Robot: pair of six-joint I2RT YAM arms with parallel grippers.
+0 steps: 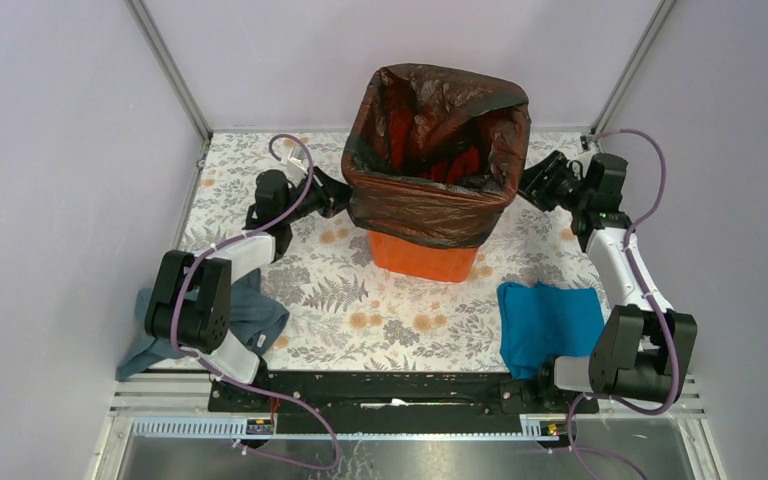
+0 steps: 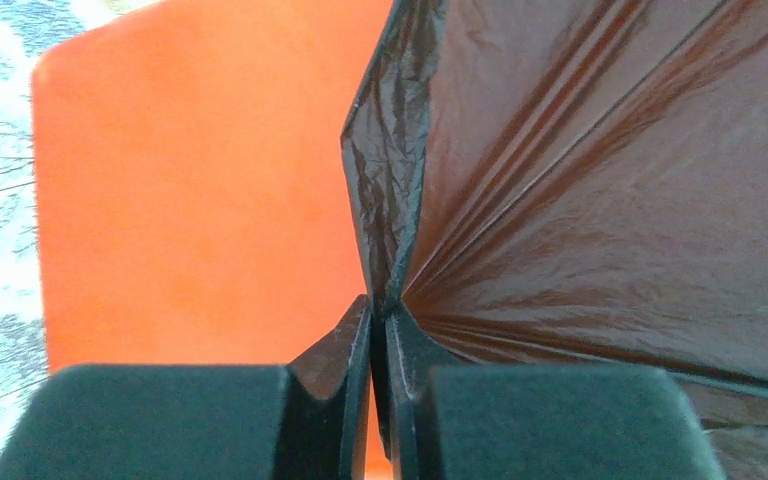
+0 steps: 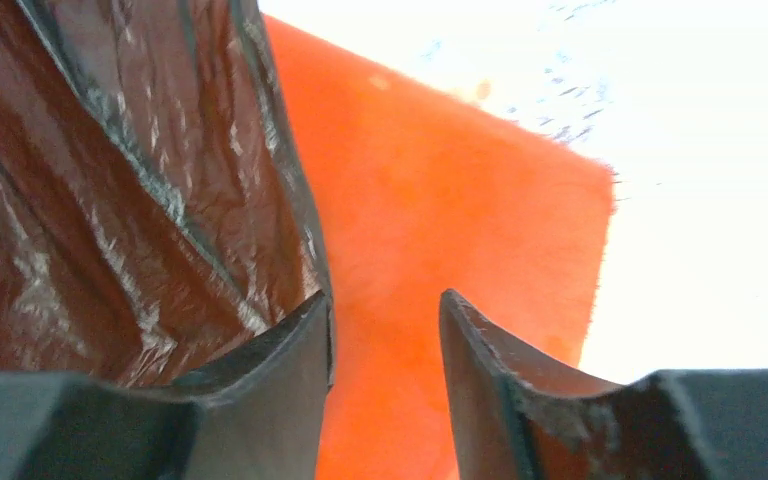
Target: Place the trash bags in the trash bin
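The orange trash bin (image 1: 423,255) stands at the back middle of the table. The black trash bag (image 1: 430,200) lines it and hangs over the rim, covering most of the outside. My left gripper (image 1: 332,196) is at the bin's left side, shut on a pinched fold of the bag (image 2: 390,250), with orange bin wall (image 2: 190,200) beside it. My right gripper (image 1: 532,185) is at the bin's right side, open. The bag's edge (image 3: 160,180) lies against its left finger (image 3: 270,380), with bare orange wall (image 3: 440,220) between the fingers.
A grey-blue cloth (image 1: 250,315) lies under the left arm at the front left. A teal cloth (image 1: 548,322) lies at the front right by the right arm's base. Walls and frame posts close the back and sides.
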